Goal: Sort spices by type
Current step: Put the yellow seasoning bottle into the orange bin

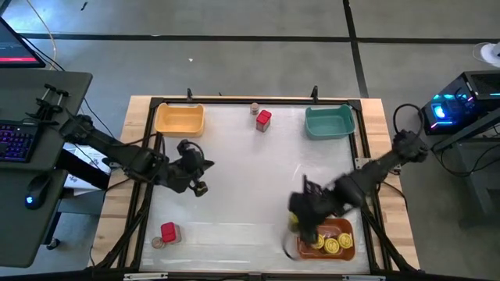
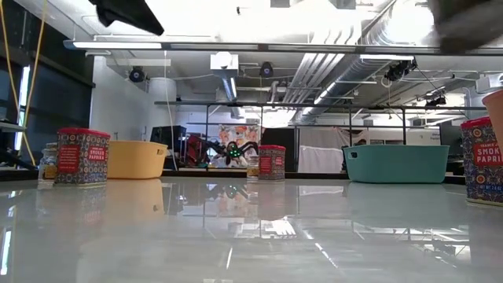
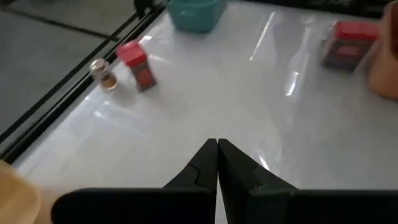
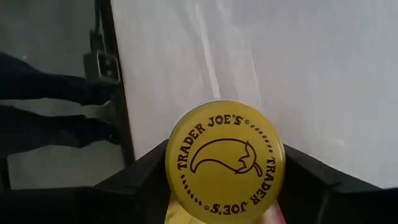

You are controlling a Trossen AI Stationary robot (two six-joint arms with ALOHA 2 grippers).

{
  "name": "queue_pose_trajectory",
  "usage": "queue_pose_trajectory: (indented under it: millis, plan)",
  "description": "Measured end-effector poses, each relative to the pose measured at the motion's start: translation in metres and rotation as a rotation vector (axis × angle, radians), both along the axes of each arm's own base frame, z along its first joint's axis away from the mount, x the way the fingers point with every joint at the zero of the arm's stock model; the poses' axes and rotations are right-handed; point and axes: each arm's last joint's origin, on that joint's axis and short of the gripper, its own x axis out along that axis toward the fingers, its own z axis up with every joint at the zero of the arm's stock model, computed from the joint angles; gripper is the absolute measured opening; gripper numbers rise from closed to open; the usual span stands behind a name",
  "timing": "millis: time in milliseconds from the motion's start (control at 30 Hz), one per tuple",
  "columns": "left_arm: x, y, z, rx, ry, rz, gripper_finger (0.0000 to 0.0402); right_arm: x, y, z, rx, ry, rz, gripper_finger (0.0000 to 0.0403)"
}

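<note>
White and glossy, the surface [image 1: 234, 187] fills the middle of the high view. At its upper left sits a yellow bin [image 1: 180, 119]; below it, mid-left, the left gripper [image 1: 199, 186] hovers with its fingers clenched on nothing. A red tin [image 1: 169, 232] stands at the lower left with a small brown jar [image 1: 158, 243] touching it. Top centre, another red tin [image 1: 264, 119] stands just beside a second brown jar [image 1: 255, 108]. A teal bin [image 1: 329, 122] sits upper right. At lower right the right gripper [image 4: 224, 186] grasps a yellow-lidded jar [image 4: 224, 163] (lid facing the wrist camera) at the orange bin [image 1: 349, 251], where more yellow-lidded jars [image 1: 333, 243] lie.
</note>
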Motion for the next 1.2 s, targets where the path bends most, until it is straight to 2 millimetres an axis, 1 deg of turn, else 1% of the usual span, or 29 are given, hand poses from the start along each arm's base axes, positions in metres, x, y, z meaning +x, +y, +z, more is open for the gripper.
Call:
queue_pose_trajectory:
  millis: [133, 267, 467, 567, 767, 1033, 1100, 1200]
  plan:
    - [0.006, 0.002, 0.005, 0.023, -0.042, -0.030, 0.0000, -0.023, 0.021, -0.002, -0.003, 0.006, -0.107, 0.0224]
    - [0.012, 0.004, 0.010, 0.047, -0.079, -0.044, 0.0000, -0.039, 0.032, -0.002, -0.037, -0.008, -0.188, 0.0224]
    - [0.016, 0.009, 0.014, 0.040, -0.123, -0.024, 0.0000, -0.060, 0.036, -0.005, -0.141, 0.011, -0.290, 0.0224]
    - [0.017, 0.010, 0.014, 0.036, -0.133, -0.017, 0.0000, -0.069, 0.036, -0.006, -0.189, -0.007, -0.333, 0.0224]
    - [0.018, 0.011, 0.015, 0.023, -0.133, -0.025, 0.0000, -0.075, 0.041, -0.006, -0.194, -0.012, -0.320, 0.0224]
    - [0.018, 0.011, 0.015, 0.024, -0.133, -0.024, 0.0000, -0.076, 0.040, -0.007, -0.216, -0.006, -0.319, 0.0224]
    - [0.018, 0.011, 0.015, 0.024, -0.132, -0.024, 0.0000, -0.075, 0.041, -0.008, -0.218, 0.000, -0.319, 0.0224]
    - [0.018, 0.011, 0.015, 0.024, -0.133, -0.023, 0.0000, -0.070, 0.046, -0.016, -0.220, 0.016, -0.326, 0.0224]
